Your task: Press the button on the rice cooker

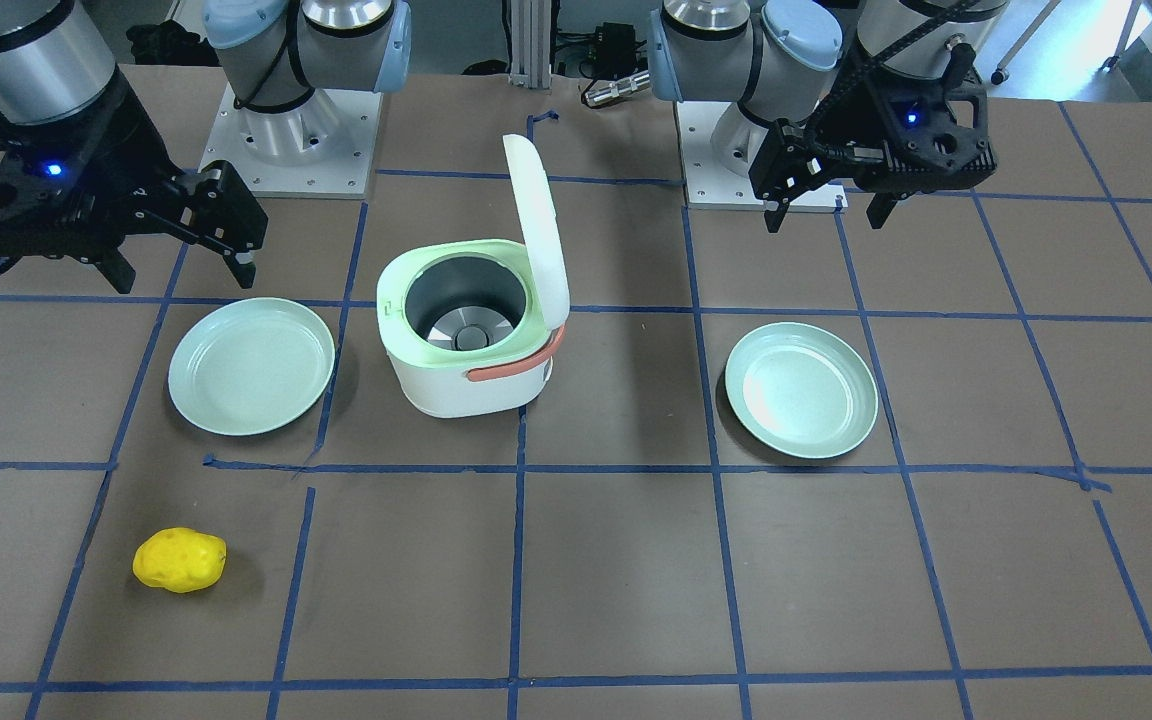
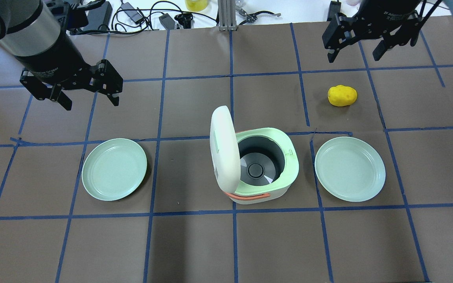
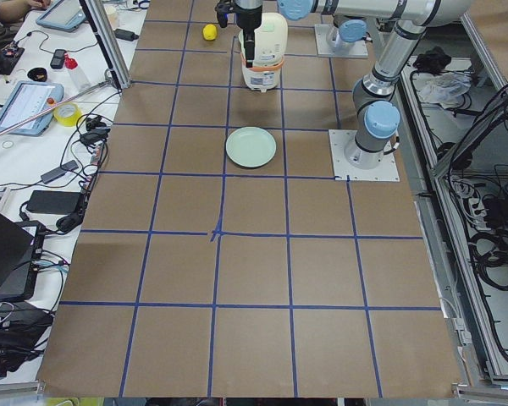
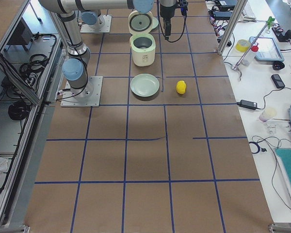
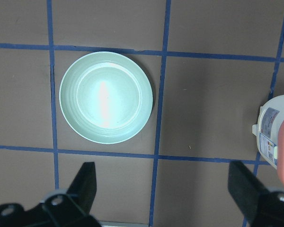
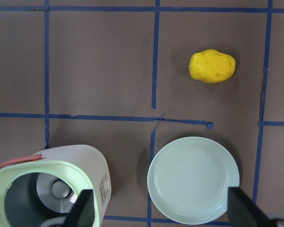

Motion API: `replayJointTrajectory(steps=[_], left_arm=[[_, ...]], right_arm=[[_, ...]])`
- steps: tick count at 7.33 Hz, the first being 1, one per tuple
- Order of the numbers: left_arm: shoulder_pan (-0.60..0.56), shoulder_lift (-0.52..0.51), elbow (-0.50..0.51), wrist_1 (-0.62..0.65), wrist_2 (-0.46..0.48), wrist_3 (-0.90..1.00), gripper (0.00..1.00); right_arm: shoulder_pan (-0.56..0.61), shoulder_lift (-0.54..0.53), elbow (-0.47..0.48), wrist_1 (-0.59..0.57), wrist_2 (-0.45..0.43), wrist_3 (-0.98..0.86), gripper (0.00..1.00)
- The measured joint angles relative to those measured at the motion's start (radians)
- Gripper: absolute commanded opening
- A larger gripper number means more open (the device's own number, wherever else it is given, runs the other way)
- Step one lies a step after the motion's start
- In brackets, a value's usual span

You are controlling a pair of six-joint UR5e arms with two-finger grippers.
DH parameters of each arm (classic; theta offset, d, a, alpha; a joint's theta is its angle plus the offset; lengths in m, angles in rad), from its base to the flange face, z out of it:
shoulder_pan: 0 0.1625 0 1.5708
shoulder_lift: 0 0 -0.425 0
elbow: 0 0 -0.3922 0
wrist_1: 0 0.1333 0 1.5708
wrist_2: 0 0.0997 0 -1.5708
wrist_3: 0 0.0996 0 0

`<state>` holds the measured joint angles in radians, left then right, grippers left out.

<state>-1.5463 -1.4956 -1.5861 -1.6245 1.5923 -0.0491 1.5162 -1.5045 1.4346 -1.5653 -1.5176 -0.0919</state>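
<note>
The cooker (image 2: 291, 167), white with a green rim and an orange handle, stands mid-table between two plates, its lid (image 2: 223, 149) raised upright. Its button cannot be picked out in any view, and both wrist views cut its body off. The left plate (image 2: 114, 169) and right plate (image 2: 350, 169) flank it, a potato (image 2: 342, 95) lies beyond the latter, and the left gripper (image 2: 91, 100) and right gripper (image 2: 354, 58) hang well away, jaws apart, holding nothing.

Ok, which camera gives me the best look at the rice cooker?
Overhead exterior: the whole rice cooker shows large, lid up, inside visible. Front-facing matches it from the other side; side views show it small and far; wrist views clip it.
</note>
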Motion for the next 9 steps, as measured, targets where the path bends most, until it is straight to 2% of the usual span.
replayJointTrajectory(steps=[3, 5, 9], left_arm=[[0.000, 0.000, 0.000, 0.000, 0.000, -0.001, 1.00], [0.000, 0.000, 0.000, 0.000, 0.000, 0.000, 1.00], [0.000, 0.000, 0.000, 0.000, 0.000, -0.001, 1.00]], right_arm=[[-0.002, -0.002, 0.010, -0.107, -0.020, 0.099, 1.00], [-0.002, -0.006, 0.011, -0.110, -0.066, 0.137, 1.00], [-0.001, -0.008, 0.012, -0.099, -0.080, 0.149, 1.00]])
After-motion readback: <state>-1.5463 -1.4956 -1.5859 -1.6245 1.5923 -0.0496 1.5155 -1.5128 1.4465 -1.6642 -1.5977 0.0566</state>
